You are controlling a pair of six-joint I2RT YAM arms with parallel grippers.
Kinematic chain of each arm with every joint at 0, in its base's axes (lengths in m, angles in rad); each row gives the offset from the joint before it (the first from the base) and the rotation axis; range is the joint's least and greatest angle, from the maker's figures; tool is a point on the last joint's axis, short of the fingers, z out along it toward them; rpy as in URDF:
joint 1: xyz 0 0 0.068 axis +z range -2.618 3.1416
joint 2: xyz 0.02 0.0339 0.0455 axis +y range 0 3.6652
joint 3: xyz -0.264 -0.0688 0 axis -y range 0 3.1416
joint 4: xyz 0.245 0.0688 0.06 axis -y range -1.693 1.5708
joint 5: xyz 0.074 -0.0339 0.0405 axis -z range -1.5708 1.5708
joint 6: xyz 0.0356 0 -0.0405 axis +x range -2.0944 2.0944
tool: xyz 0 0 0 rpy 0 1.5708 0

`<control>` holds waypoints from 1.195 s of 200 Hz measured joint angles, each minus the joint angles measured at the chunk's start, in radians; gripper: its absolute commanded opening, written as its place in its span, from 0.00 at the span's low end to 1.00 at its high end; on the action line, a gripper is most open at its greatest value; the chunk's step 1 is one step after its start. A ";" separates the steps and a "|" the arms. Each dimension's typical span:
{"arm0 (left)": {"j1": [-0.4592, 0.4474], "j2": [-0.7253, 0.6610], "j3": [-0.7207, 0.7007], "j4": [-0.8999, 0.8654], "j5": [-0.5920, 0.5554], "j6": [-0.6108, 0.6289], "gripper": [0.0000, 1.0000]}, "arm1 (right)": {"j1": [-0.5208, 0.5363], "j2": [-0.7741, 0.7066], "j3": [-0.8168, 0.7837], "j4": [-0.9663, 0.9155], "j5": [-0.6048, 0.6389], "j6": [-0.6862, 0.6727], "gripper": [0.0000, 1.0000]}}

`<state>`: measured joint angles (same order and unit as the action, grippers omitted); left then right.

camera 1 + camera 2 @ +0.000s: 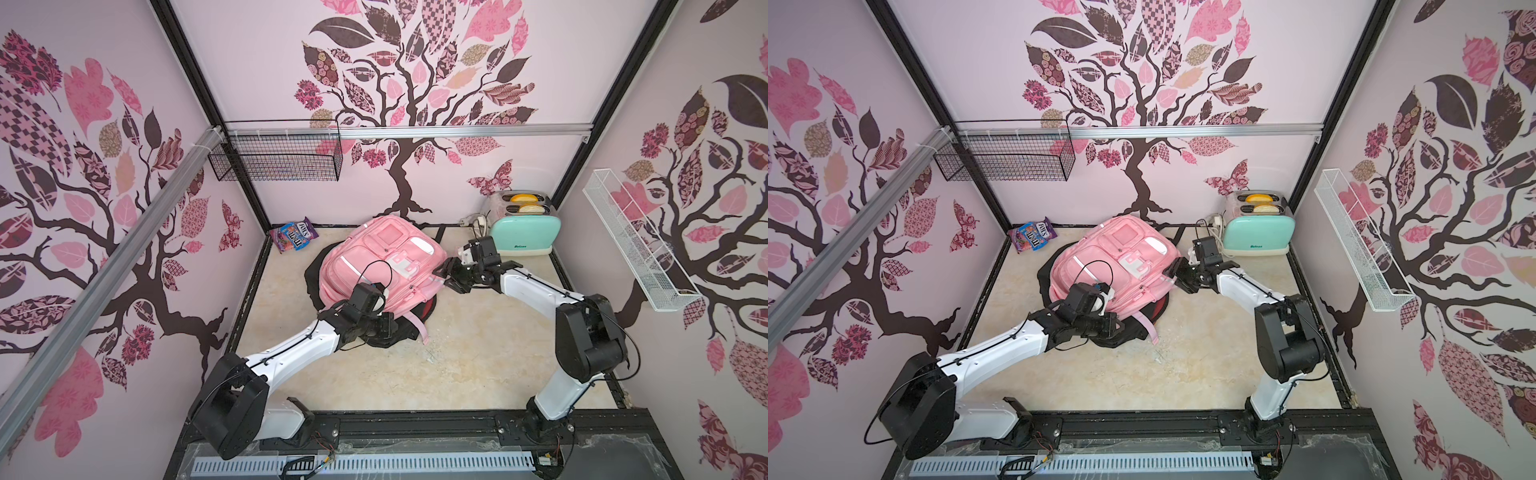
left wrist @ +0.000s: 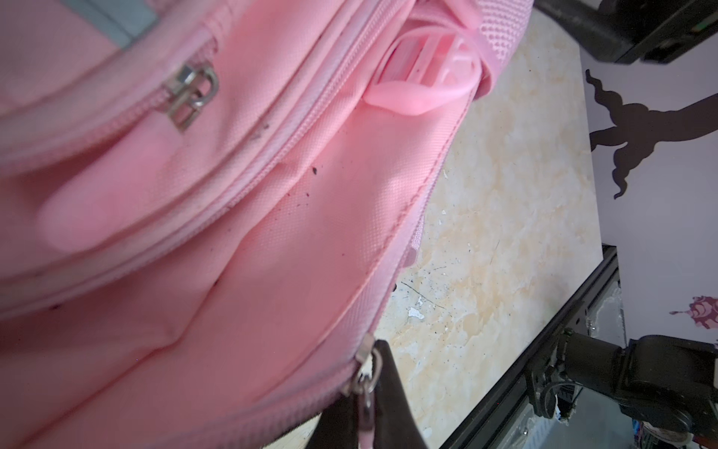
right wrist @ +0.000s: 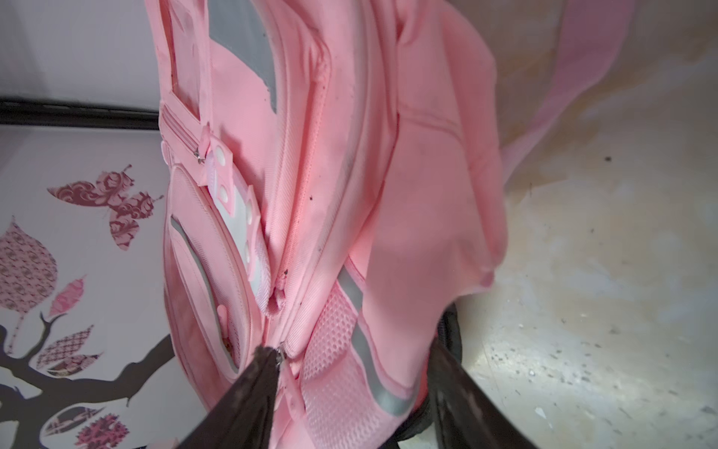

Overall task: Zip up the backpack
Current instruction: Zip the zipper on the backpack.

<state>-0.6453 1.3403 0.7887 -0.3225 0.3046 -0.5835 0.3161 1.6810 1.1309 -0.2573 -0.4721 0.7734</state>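
1. Presently, the pink fabric backpack point(image 1: 374, 257) lies front-up toward the back middle of the beige marbled surface point(image 1: 457, 361). It rests on a black fabric item point(image 1: 313, 272).
2. Left claw point(image 1: 388, 328): the fingers are together at the backpack's near end. The left wrist view shows a metal zipper slider point(image 2: 365, 369) just beside the dark finger. Whether the pull or only cloth is pinched, I cannot tell.
3. Right claw point(image 1: 444, 275): the fingers are apart at the side of the backpack that faces the toaster, clamped on nothing. In the right wrist view one fingertip point(image 3: 260, 365) sits right against a small metal slider point(image 3: 280, 354). The pink mesh side panel point(image 3: 334, 330) lies between the fingers.
4. Step in hand, by my judgement: taking hold of that slider's pull.
   - Centre the pull between the fingers before you close, and grip the tab, not the mesh.
   - Draw along the curve of the track, low to the cloth.
   - Use the left claw as the anchor so the fabric stays taut. Lifting away from the track risks a jam.
5. Count:
   - one backpack and two claws
   - two sliders in the left wrist view, the second slider point(image 2: 190, 97) on a front pocket
   - one mint-green toaster point(image 1: 525, 232) holding two bread slices point(image 1: 528, 203)
   - one purple sweet packet point(image 1: 293, 237)
   - two wire baskets: a black wire basket point(image 1: 276, 162) and a white wire basket point(image 1: 636, 241)
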 measured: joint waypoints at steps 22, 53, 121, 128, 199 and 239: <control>-0.003 0.010 0.006 -0.003 0.000 0.000 0.00 | 0.018 -0.035 -0.101 0.055 -0.010 0.062 0.65; -0.005 0.023 0.023 -0.017 -0.006 0.005 0.00 | 0.076 -0.032 -0.203 0.146 -0.032 0.148 0.65; -0.006 0.023 0.023 -0.023 -0.012 0.007 0.00 | 0.150 -0.022 -0.210 0.282 -0.095 0.214 0.63; -0.006 0.022 0.022 -0.023 -0.012 0.007 0.00 | 0.157 -0.024 -0.210 0.286 -0.098 0.214 0.62; -0.006 -0.001 0.017 -0.021 -0.029 0.006 0.04 | 0.165 -0.019 -0.211 0.319 -0.120 0.221 0.14; -0.002 -0.021 0.008 -0.023 -0.046 0.005 0.13 | 0.165 -0.010 -0.211 0.320 -0.127 0.216 0.11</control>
<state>-0.6476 1.3190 0.7971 -0.3450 0.2584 -0.5789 0.4812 1.6714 0.9203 0.0628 -0.5991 0.9897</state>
